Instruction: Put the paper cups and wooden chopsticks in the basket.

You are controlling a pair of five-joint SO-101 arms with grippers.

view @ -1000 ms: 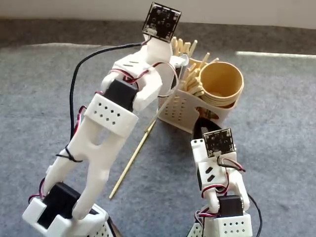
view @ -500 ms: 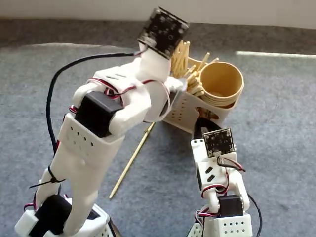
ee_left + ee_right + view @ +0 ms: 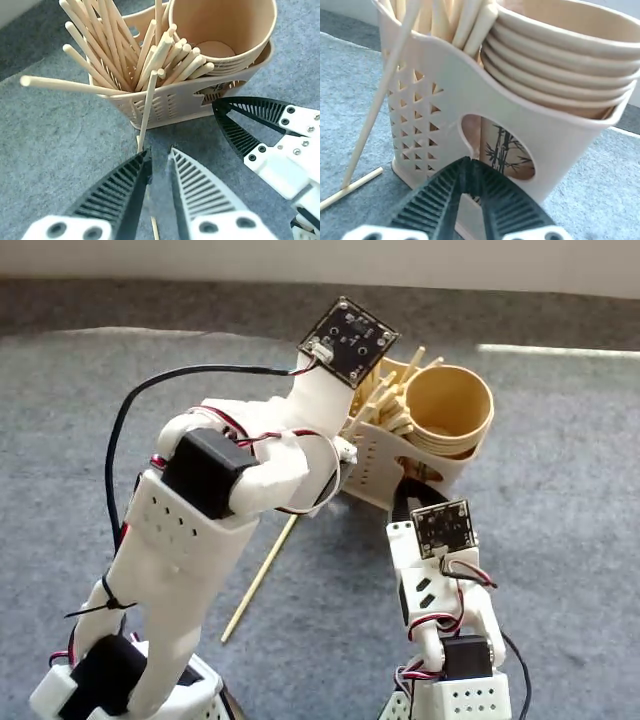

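Left gripper: the black ribbed fingers are parted by a narrow gap with nothing clamped between them. It hangs well above the carpet, just in front of the basket's slotted wall.
Right gripper: the fingertips are pressed together and grip nothing. The tip points at the basket wall close below the oval cut-out, and whether it touches the wall cannot be told.
Basket: beige plastic, upright on the carpet, between the two grippers and just beyond them.
Paper cups: a nested stack standing in the basket at the end nearer the right gripper, with the rims above the basket edge.
Chopsticks in basket: a loose bundle in the other end, fanning up and out over the rim.
Leaning chopstick: its foot is on the carpet and its top rests against the basket rim, so it is not inside.
Lying chopstick: flat on the carpet and partly under the left arm, with its far end near the basket's foot.
Carpet: grey, short-piled, covering the work surface.
Room: a pale band runs along the far edge, beyond a darker strip.
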